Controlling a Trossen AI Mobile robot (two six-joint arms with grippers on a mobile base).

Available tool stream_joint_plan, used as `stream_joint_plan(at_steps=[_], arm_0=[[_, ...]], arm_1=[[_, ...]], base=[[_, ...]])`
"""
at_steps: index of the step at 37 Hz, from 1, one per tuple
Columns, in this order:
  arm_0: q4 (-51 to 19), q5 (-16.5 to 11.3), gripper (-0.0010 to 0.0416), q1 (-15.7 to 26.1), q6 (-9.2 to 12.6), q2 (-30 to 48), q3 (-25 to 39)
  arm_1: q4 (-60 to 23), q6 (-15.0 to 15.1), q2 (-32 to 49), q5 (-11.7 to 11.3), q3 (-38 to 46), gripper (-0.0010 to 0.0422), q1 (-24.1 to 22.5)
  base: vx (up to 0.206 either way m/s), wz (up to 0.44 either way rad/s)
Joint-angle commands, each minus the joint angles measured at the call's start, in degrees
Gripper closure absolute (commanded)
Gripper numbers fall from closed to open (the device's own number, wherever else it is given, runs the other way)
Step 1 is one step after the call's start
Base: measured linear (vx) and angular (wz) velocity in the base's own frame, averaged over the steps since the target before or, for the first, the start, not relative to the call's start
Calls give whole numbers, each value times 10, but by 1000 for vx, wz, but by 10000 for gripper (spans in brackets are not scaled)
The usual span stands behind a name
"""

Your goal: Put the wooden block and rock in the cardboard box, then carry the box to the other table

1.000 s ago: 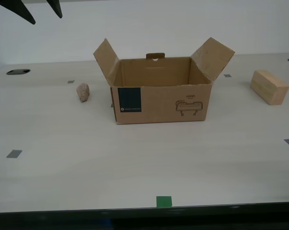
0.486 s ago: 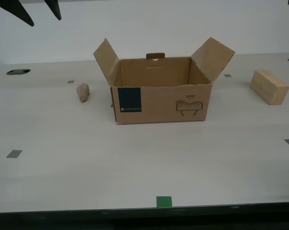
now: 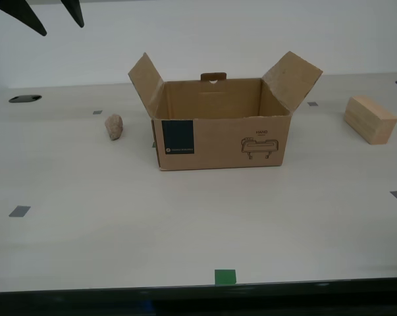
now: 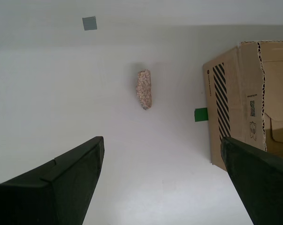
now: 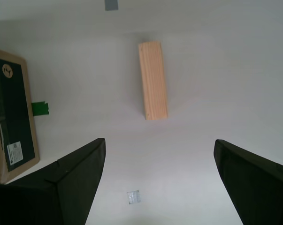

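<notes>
At the exterior view's far left you see my second gripper (image 3: 48,14) hanging high above the bench (image 3: 185,224), its two dark fingertips apart and released, grasping nothing. The second wrist view looks down between those spread jaws at the rock (image 4: 144,88), so you can tie this arm to that side of the scene.

Moving right in the exterior view, the rock (image 3: 114,127) lies on the bench near the cardboard box (image 3: 221,125) but clearly apart from it, on the box's side that faces the exterior view's left. A small grey tape square (image 3: 97,112) sits just behind the rock, and another grey square (image 3: 19,211) lies nearer the front edge.

At the middle stands the cardboard box, upright, with its side flaps raised and splayed outward (the dark label and the small line drawing face you). What shows of its inside looks bare, though you cannot see its floor. A green tape mark (image 3: 225,277) sits at the bench's front edge, before the box.

Further right, the wooden block (image 3: 370,119) rests flat on the bench, well apart from the box. The first wrist view looks down on the wooden block (image 5: 153,80) between the wide-spread, released jaws of my first gripper (image 5: 160,180), which grasps nothing; in the exterior view only a dark tip shows at the upper right corner.
</notes>
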Motion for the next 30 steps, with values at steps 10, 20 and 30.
stream_joint_plan(at_steps=[10, 20, 30], arm_0=[[-16, 2, 104, -1, -17, 71, 86], [-15, 2, 87, -1, -20, 110, 116], [-10, 3, 87, -3, -35, 145, 117]], arm_1=[[-1, 1, 0, -1, 0, 73, 0], [-1, 1, 0, 0, 0, 73, 0], [-1, 1, 0, 0, 0, 73, 0]], base=[[0, 0], [0, 0], [0, 0]])
